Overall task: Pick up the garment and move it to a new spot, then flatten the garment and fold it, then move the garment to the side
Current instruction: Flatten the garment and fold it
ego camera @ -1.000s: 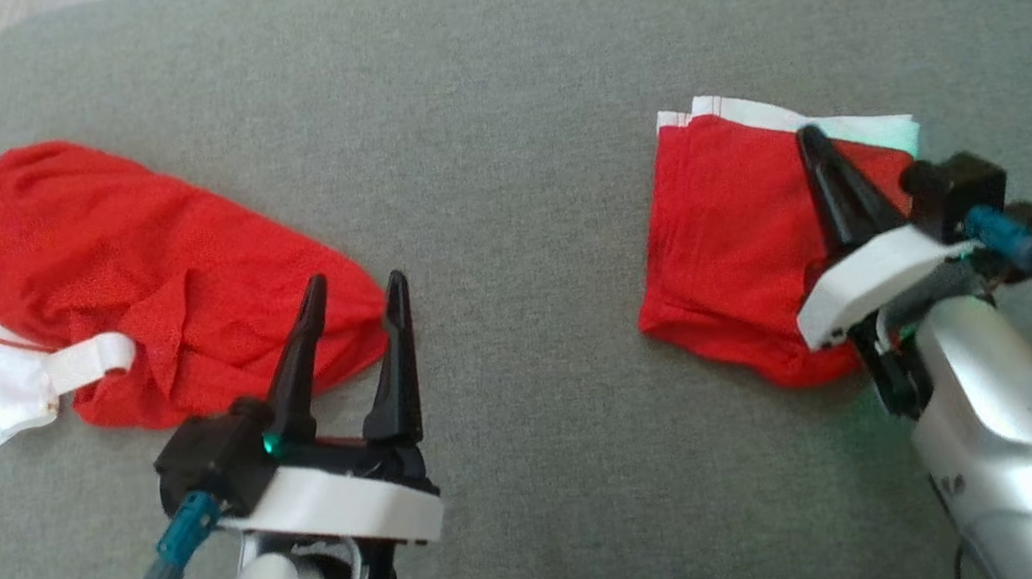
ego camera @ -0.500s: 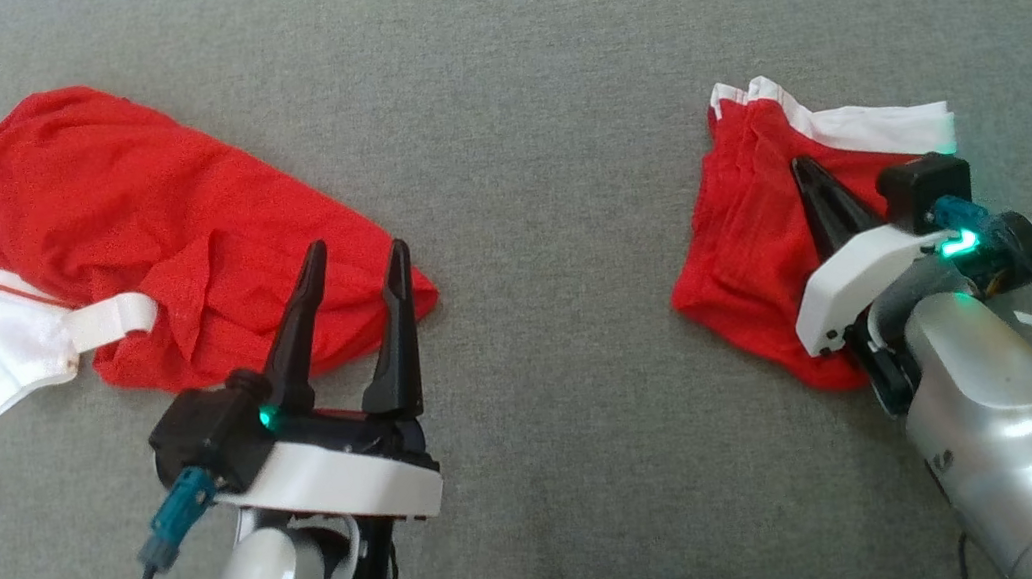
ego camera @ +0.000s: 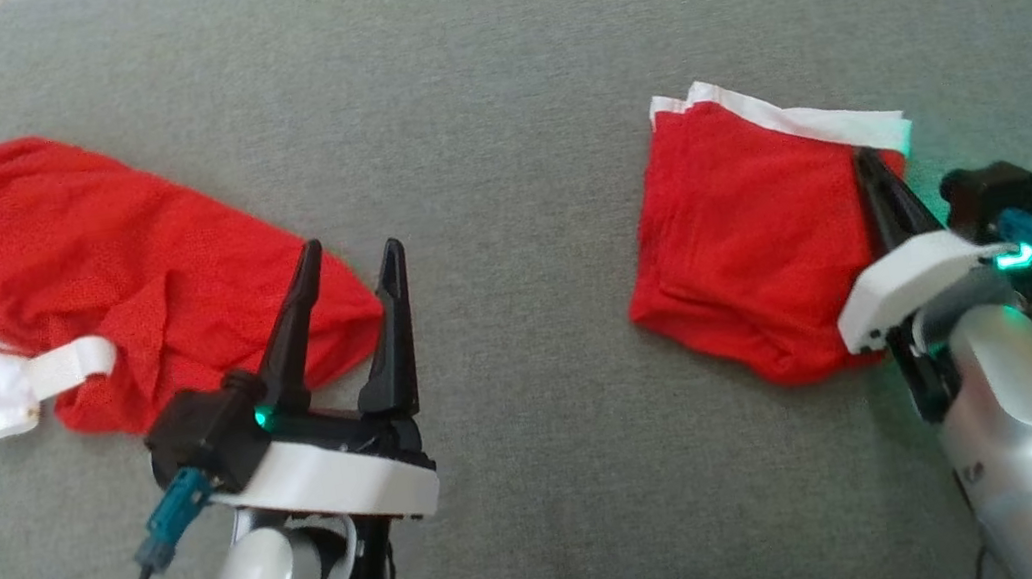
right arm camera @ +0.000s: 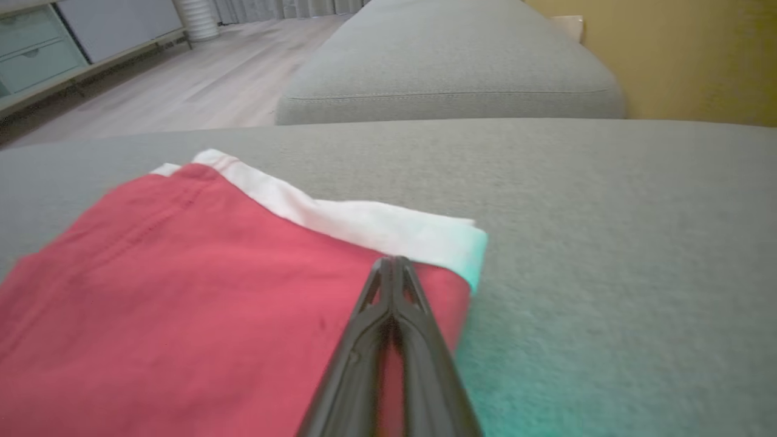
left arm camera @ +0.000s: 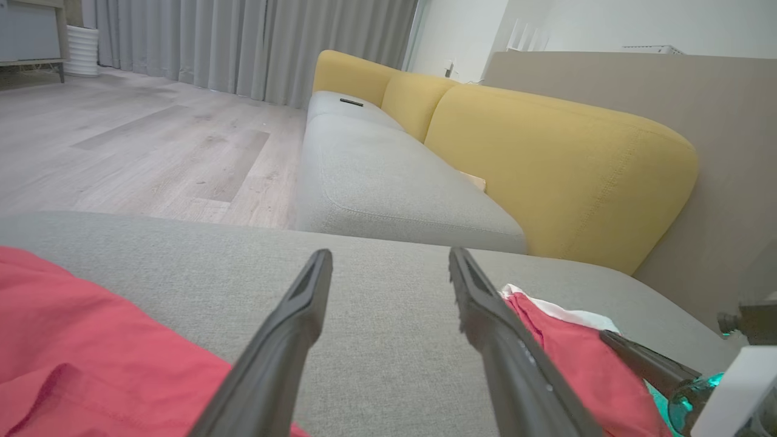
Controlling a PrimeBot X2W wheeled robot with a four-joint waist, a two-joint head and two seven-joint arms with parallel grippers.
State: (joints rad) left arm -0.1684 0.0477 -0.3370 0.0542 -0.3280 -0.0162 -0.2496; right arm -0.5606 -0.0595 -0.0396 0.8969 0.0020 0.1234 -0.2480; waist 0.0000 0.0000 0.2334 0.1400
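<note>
Folded garment (ego camera: 751,236), a compact red square with a white waistband (ego camera: 805,120) along its upper edge, lies at the right of the head view on the grey cushion (ego camera: 494,60), well apart from a second, unfolded red garment (ego camera: 120,274) spread at the left. The right gripper (ego camera: 866,162) rests on the square's right margin with its two dark fingers pressed together into a single blade, tip just short of the waistband; no fabric visibly sits between the fingers, so the contact reads as a press from above rather than a pinch, a posture suited to sliding the stack sideways without opening its folds. The left gripper (ego camera: 350,248) hovers at lower left with fingers spread wide and empty, its tips over the near corner of the unfolded red garment, probably parked clear of the work or readied for that next piece. Folding appears complete; the step in hand is judged to be the final move to the side.
</note>
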